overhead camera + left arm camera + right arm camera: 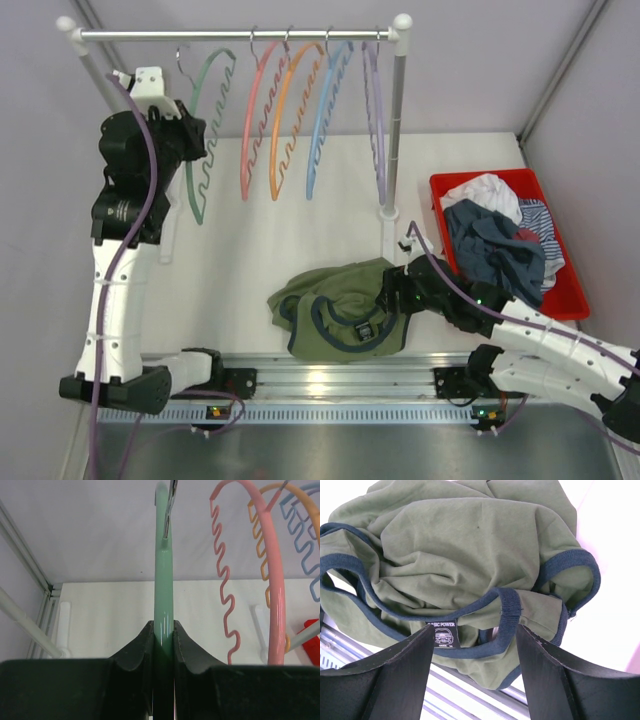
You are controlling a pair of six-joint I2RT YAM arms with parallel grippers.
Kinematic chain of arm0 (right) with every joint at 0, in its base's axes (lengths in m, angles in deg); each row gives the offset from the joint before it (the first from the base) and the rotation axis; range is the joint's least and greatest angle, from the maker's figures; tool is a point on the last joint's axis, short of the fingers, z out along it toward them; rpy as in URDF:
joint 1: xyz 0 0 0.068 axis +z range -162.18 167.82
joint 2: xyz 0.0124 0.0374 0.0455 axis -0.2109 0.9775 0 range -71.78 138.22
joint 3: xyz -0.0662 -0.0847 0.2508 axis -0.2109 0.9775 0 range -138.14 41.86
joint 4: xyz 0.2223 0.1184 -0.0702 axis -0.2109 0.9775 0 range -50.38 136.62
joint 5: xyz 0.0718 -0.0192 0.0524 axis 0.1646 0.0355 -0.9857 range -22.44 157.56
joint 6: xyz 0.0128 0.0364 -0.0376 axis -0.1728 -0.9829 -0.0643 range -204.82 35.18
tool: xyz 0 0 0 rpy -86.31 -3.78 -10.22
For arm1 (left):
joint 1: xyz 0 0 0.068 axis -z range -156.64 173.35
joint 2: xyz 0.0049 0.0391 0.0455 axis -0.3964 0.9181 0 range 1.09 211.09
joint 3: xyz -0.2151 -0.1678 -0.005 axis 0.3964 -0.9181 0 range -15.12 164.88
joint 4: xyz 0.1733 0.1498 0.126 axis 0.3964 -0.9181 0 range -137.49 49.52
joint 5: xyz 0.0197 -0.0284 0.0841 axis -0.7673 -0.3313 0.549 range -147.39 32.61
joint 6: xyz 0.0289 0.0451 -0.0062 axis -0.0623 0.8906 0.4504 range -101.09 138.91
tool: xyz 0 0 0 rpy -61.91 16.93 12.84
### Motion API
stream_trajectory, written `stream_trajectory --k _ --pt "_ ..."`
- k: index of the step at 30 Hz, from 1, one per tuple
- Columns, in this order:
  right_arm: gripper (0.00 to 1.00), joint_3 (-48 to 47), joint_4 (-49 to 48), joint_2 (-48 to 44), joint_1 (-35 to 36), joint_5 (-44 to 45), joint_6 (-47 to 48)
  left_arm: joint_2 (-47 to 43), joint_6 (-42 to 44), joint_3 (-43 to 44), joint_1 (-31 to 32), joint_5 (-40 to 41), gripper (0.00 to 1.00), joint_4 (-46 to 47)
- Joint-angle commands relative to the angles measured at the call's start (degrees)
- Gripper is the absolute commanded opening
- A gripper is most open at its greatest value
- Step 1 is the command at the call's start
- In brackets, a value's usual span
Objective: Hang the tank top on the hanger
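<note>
On the table (300,220), the tank top (335,310) is lying crumpled at the near edge. Your left tool (163,635) is pinching the hanger (163,580) clear of the rail (240,35) — hold it steady. Your right tool (475,630) is hovering spread over the neck trim (507,612) — aim for 1 layer only.

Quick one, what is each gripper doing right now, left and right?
Left gripper: closed on the green hanger.
Right gripper: open, poised over the tank top, gripping nothing.

open table (290,230) beyond tank top (345,305), post (393,130) (right)
</note>
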Motion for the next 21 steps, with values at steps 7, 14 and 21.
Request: stream_trajectory --k 7,14,21 --pt "0.67 -3.1 0.4 -0.1 -0.5 2.3 2.4 -12.3 -2.3 -11.5 0.0 0.8 0.0 -0.9" --pt "0.66 -3.5 2.2 -0.2 -0.4 2.1 2.8 -23.5 -1.0 -23.5 0.0 -11.4 0.0 -8.0" --pt "0.64 -3.2 4.1 0.1 -0.4 2.5 2.4 -34.8 -2.9 -31.4 0.0 -23.0 0.0 -15.5"
